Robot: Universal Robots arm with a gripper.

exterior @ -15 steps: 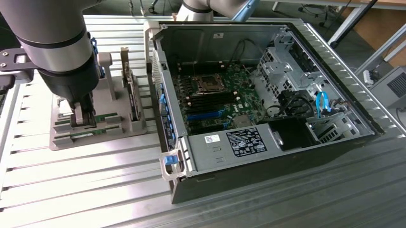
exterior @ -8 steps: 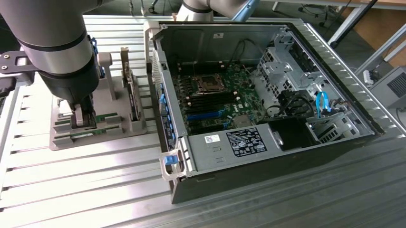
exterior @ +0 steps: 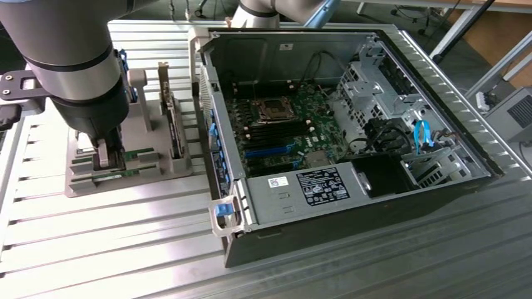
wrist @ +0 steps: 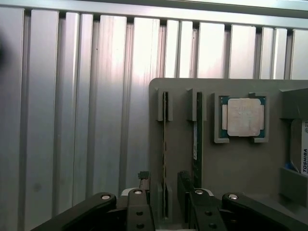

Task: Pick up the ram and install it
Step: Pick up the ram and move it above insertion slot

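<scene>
The gripper (wrist: pixel 163 179) hangs low over a grey holder (wrist: pixel 231 163), its pincer released. One finger stands on each side of the ram (wrist: pixel 165 139) with a gap on both sides, so nothing is grasped. The ram stands on edge in its slot of the holder. A second stick (wrist: pixel 197 130) stands parallel in the next slot, just beside one finger. Beyond that stick, on the side away from the ram, a square processor (wrist: pixel 243 117) lies flat in its own pocket. Farther along, a drive (wrist: pixel 303 154) with a white label sits at the holder's edge.

In the exterior view the holder rests on a slatted aluminium table (exterior: pixel 124 249), at nine o'clock from an open computer case (exterior: pixel 275 50). Upright expansion cards (exterior: pixel 176 131) stand at three o'clock from the gripper, between it and the case's near wall. Inside the case lies the motherboard (exterior: pixel 287 124). Its memory slots (exterior: pixel 270 134) are at six o'clock from the processor socket (exterior: pixel 272 110). A power supply (exterior: pixel 308 187) sits at six o'clock from the board, and a blue cable (exterior: pixel 422 134) at three o'clock.
</scene>
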